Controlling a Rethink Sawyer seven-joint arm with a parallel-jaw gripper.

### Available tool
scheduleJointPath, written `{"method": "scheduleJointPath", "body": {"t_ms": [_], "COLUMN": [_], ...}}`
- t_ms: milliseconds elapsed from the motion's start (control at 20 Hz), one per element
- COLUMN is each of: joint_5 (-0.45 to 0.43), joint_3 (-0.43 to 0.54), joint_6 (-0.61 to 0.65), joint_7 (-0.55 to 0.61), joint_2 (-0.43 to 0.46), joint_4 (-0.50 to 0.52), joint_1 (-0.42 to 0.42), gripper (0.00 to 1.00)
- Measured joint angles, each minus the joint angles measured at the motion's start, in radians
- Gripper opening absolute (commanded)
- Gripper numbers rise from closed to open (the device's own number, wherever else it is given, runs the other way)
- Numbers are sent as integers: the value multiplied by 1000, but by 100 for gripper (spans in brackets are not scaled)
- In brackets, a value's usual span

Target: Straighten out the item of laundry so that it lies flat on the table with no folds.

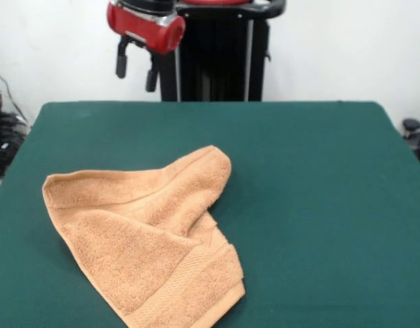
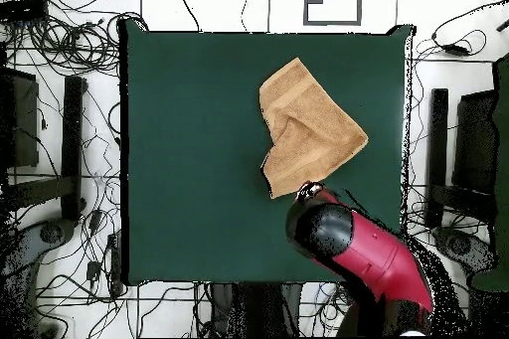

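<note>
The light orange-tan towel lies crumpled on the dark green table, on the near left in the front view. One corner is folded over its middle, and a woven border band shows at its near edge. In the overhead view the towel lies right of the table's middle. My gripper hangs high above the table, at the top left in the front view, well clear of the towel. Its two black fingers stand apart with nothing between them. In the overhead view the red arm covers the gripper.
The black pedestal stands behind the table's far edge. Several cables and black stands lie on the floor round the table. The towel's near edge reaches close to the table's front edge.
</note>
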Motion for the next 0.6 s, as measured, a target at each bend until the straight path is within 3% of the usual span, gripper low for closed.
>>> {"method": "scheduleJointPath", "body": {"t_ms": [600], "joint_5": [150], "joint_3": [-44], "joint_6": [0], "joint_7": [118], "joint_2": [98], "joint_4": [-58], "joint_1": [2], "gripper": [100]}}
